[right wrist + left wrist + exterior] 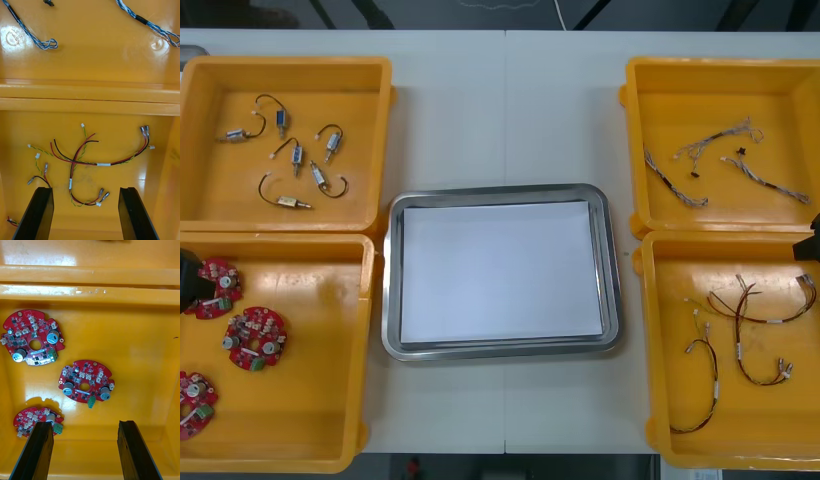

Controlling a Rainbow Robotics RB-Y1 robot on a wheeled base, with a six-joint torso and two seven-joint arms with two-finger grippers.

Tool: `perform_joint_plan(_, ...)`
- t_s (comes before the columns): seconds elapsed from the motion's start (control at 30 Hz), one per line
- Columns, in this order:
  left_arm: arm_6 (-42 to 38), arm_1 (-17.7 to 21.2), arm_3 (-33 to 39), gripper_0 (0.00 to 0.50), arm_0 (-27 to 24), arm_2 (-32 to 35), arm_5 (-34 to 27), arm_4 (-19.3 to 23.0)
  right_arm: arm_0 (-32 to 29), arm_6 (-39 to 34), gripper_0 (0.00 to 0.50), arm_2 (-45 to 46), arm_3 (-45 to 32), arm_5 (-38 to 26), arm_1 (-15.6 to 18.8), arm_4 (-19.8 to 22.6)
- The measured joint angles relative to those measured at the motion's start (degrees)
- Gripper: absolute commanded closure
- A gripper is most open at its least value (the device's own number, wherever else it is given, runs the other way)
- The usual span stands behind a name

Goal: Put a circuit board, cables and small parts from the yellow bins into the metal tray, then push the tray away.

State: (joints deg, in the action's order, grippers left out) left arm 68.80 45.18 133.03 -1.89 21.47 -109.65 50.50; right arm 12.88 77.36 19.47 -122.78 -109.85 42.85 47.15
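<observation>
Three round red circuit boards (255,338) lie in the near left yellow bin (300,450). My left gripper (84,450) hovers open above them; the middle board (86,381) lies just beyond its fingers, and one finger (35,450) covers part of the nearest board (32,420). My right gripper (86,212) hangs open over the near right bin (660,400), with red and yellow cables (86,161) spread ahead of its fingers. The metal tray (612,270), white inside, sits between the bins with nothing in it.
The far left bin (380,90) holds several small metal parts (295,155) with black leads. Twisted blue and white cables (720,160) lie in the far right bin (635,100). Bare table stretches beyond the tray.
</observation>
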Motion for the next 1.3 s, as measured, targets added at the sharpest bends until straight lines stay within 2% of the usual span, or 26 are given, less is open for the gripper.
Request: perform_joint_plan(1.3,0.0,0.0,0.0,0.000,0.0,0.0,0.0,0.0,0.0,0.0,0.000,0.0,0.0,0.0,0.0,0.0)
